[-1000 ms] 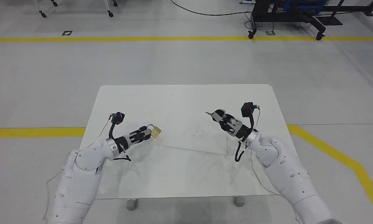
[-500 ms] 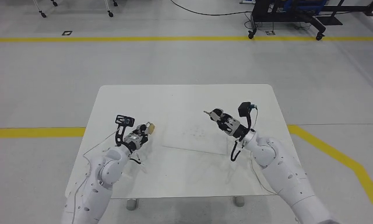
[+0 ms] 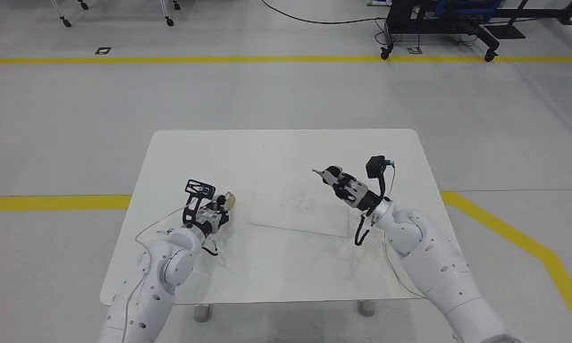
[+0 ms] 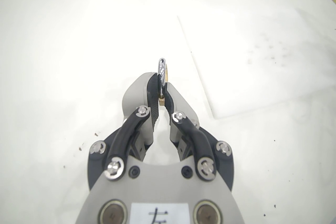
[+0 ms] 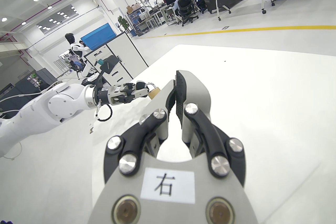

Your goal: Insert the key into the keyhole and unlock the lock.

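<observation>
Note the left pincer [image 4: 161, 89] clamped on the brass padlock [image 4: 162, 70], with the shackle showing past the pads, held just over the left part of the tabletop [image 3: 286, 151]. Note the right pincer [image 5: 176, 96] pressed together on the key [image 3: 316, 172], with the thin tip pointing toward the padlock and well apart from it. Cannot confirm the facing of the keyhole. Expect a missed insertion from any offset between tip and keyhole. Guard against the key pivoting between the pads under side load, and against the padlock twisting in its narrow grip under push.
</observation>
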